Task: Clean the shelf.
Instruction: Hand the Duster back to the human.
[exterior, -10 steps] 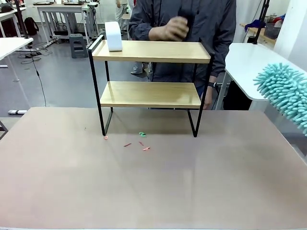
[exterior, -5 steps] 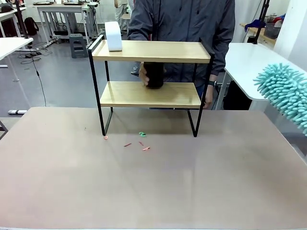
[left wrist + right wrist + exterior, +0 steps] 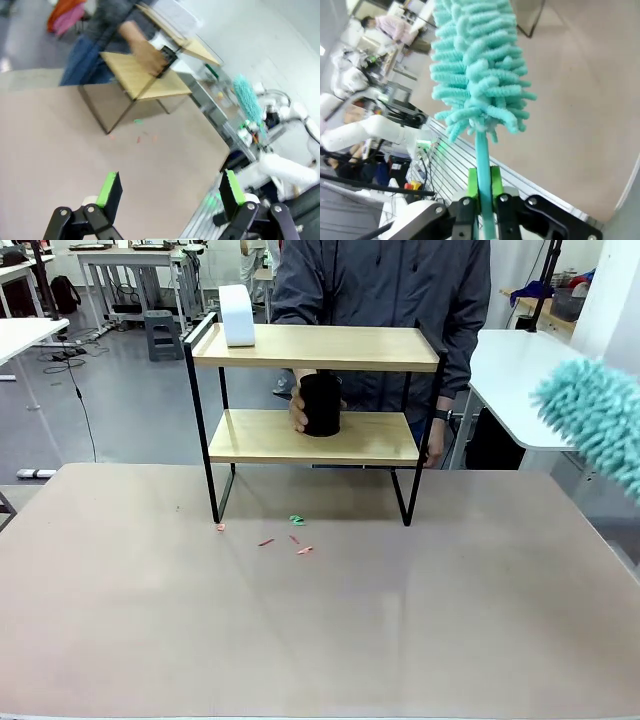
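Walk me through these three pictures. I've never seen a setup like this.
A two-armed robot shares a table with a person. The front picture looks across it from between the arms; the other two come from wrist cameras. On the table stands a two-tier shelf, small coloured scraps before it. The person's hand holds a black cylinder on the lower board; a white object sits on top. The left gripper is open, empty. The right gripper clamps the handle of a teal duster.

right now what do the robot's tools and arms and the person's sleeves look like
The left tool and right tool are black, each with two fingers tipped by bright green pads. The right arm is smooth white. The person's sleeves are long, dark grey, part of a jacket.
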Controlling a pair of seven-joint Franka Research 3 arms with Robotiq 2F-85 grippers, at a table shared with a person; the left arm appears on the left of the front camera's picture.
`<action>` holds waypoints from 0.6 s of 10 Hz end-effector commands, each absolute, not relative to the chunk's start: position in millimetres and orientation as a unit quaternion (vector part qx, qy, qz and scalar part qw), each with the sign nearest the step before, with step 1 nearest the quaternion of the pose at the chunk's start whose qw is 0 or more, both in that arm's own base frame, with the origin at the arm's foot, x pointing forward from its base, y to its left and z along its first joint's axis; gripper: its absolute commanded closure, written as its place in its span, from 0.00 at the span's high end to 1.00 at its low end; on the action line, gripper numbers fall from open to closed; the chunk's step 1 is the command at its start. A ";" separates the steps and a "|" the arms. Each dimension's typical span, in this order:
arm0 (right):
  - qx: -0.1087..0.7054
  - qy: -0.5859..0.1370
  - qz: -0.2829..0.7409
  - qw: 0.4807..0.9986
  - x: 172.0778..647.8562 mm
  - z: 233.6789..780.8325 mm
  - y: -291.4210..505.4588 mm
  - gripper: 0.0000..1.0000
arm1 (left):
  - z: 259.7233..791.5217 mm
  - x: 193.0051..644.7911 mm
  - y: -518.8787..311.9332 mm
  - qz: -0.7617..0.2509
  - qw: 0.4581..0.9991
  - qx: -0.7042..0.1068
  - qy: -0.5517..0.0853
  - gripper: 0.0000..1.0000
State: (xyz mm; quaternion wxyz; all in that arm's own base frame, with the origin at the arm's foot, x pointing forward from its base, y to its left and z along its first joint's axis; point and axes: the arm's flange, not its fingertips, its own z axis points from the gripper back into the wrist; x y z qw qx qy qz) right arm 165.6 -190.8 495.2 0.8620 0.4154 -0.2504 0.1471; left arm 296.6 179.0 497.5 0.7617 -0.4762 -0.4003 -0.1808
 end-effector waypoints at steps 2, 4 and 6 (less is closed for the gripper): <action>0.301 -0.309 0.291 0.854 174.6 632.6 -153.4 0.12 | 625.4 342.5 83.4 -0.415 0.701 -0.429 -0.390 1.00; 0.215 -0.249 0.455 0.828 165.3 668.3 -77.3 0.12 | 642.8 369.7 -10.4 -0.524 0.663 -0.437 -0.308 1.00; 0.154 -0.145 0.574 0.791 157.9 655.0 -17.4 0.12 | 624.6 391.8 -98.1 -0.578 0.645 -0.446 -0.225 1.00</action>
